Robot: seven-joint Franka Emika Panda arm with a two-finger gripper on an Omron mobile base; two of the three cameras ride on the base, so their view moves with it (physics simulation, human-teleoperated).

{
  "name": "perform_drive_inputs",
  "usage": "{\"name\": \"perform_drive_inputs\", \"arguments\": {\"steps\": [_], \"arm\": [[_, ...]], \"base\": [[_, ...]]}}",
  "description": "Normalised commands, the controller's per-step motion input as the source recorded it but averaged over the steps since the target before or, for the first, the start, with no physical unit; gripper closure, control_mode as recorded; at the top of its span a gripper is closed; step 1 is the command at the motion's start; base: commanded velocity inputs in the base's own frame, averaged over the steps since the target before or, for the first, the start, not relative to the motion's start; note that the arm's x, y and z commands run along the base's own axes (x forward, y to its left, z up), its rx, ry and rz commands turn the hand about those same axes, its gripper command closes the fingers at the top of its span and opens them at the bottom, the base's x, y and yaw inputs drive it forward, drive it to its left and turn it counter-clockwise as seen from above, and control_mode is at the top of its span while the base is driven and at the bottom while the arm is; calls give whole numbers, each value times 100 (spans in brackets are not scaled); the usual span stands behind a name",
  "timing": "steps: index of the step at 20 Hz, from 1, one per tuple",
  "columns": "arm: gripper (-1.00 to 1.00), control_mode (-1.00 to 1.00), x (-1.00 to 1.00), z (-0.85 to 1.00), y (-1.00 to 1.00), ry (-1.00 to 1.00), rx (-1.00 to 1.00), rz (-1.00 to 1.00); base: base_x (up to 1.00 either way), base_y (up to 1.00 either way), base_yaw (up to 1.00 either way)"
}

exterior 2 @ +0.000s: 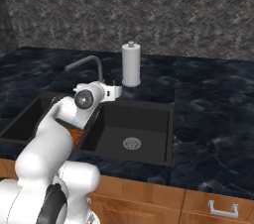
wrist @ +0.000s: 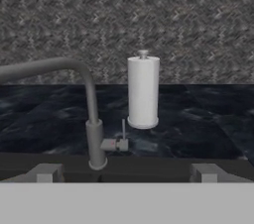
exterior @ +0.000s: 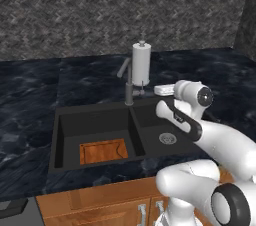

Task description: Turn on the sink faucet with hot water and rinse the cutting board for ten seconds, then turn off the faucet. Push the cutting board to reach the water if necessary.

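Note:
The dark grey sink faucet (exterior: 129, 89) stands behind the divider of the black sink (exterior: 90, 126), with its spout angled over the left basin. No water is in view. The reddish-brown cutting board (exterior: 103, 151) lies flat on the left basin floor. My gripper (exterior: 162, 90) hovers over the right basin's back rim, just right of the faucet, open and holding nothing. In the hand view the faucet (wrist: 94, 139) and its small side lever (wrist: 117, 143) are straight ahead, between my spread fingertips (wrist: 45, 173). From the right, my arm hides most of the board (exterior 2: 74, 137).
A tall light grey paper towel holder (exterior: 141, 63) stands on the dark marble counter (exterior: 30, 95) just behind and right of the faucet. A round silver drain (exterior: 167, 138) sits in the right basin. A patterned grey wall backs the counter; wooden cabinet fronts (exterior: 100, 202) run below.

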Motion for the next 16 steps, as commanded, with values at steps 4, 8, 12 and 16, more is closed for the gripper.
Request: {"name": "perform_drive_inputs", "arguments": {"steps": [4, 8, 12, 16], "arm": [[-100, -100, 37, -27, 1, 1, 0, 0], [-100, -100, 35, -35, 5, 4, 0, 0], [-100, -100, 36, -23, 7, 2, 0, 0], [-100, -100, 42, -4, 5, 0, 0, 0]], "base": [[0, 0, 0], [0, 0, 0], [0, 0, 0], [0, 0, 0]]}}
